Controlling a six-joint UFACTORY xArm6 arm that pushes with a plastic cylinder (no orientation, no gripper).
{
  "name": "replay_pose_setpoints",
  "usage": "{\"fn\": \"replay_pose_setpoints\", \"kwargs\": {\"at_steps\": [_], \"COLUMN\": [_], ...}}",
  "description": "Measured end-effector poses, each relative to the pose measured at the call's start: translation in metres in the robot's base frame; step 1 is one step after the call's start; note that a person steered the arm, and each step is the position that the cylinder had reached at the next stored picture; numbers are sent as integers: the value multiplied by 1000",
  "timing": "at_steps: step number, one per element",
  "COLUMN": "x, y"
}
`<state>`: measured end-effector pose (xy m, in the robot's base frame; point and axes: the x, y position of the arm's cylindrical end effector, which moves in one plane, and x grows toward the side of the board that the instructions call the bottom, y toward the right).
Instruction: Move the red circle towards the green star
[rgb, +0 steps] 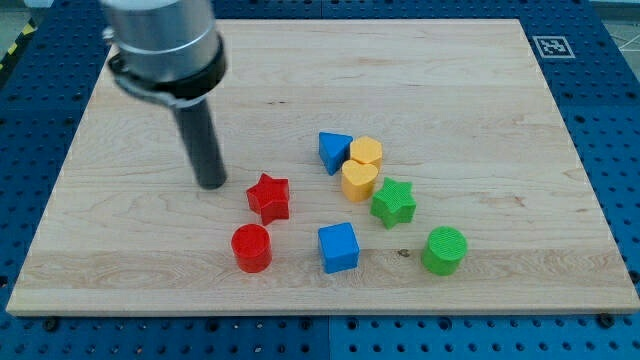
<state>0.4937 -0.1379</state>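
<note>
Wooden board (120, 250) on blue pegboard; the rod's tip (211, 184), holding nothing, sits up-left of the red circle (251, 247); green star (394, 203) lies rightward, beyond the blue cube (338, 247).

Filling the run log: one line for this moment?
tip: upper left of red circle, apart | green star: right of it | blue cube between
</note>
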Motion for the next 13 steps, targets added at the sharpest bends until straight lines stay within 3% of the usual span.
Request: {"fn": "replay_pose_setpoints", "kwargs": {"at_steps": [2,5,6,8,11,13], "x": [118,120,106,105,98,90], "y": [1,81,46,31,87,38]}}
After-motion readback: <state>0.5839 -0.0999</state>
